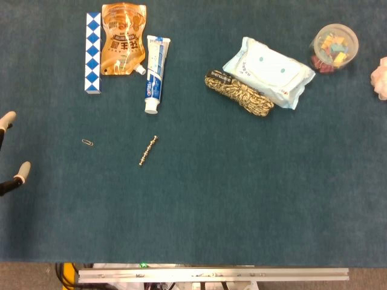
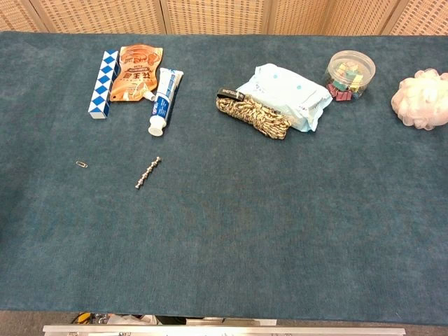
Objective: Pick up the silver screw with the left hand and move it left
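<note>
The silver screw (image 1: pixel 148 151) lies untouched on the blue table (image 1: pixel 242 199), just below the toothpaste tube (image 1: pixel 155 74) and right of a paper clip (image 1: pixel 87 142). Only two fingertips (image 1: pixel 22 170) of the left hand (image 1: pixel 9 154) show at the head view's left edge, well left of the screw, apart and holding nothing (probably poised to reach in). The right hand is out of sight. Far right of the screw, a clear tub (image 2: pixel 349 73) holds coloured clips.

Only a bit of the left hand (image 1: pixel 12 154) is seen, at the far left edge of the head view. Two fingertips (image 1: pixel 23 171) are shown w/ pale beige, rounded pads on thin black segments. Nothing of it is caught in the chest view.
</note>
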Controlling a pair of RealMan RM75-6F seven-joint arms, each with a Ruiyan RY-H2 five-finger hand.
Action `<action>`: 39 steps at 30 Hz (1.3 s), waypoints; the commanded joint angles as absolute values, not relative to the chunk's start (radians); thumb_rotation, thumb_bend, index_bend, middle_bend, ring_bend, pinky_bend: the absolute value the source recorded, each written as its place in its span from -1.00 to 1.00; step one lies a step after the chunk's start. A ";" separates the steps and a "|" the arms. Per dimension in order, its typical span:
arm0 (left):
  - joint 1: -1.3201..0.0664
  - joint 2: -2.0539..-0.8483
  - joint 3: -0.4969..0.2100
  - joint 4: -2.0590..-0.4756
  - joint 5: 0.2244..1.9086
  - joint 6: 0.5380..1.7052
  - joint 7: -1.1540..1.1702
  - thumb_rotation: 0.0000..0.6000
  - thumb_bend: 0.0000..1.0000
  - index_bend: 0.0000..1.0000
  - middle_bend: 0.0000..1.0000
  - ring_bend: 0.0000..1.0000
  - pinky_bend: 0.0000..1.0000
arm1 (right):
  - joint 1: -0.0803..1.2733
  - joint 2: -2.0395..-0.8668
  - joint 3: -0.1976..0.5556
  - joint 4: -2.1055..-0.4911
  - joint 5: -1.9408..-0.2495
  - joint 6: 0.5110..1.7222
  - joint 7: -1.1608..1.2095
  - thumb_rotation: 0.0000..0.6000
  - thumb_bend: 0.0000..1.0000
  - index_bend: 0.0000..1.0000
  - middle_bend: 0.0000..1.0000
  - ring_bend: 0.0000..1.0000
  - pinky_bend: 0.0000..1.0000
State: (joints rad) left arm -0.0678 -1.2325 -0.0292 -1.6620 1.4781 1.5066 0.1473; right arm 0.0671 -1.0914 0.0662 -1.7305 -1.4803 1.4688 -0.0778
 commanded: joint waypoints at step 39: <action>-0.328 -1.100 0.018 -1.756 1.632 1.126 0.168 1.00 -0.52 -0.26 0.43 0.21 0.20 | 0.201 -1.123 0.155 -1.686 -1.472 1.398 -0.056 1.00 -0.57 -0.12 -0.15 -0.34 -0.25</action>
State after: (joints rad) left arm -0.3070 -1.1027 0.0121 -1.7551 1.6209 1.1507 0.1605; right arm 0.2015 -1.1233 0.1547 -1.6859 -1.4725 1.3979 -0.0555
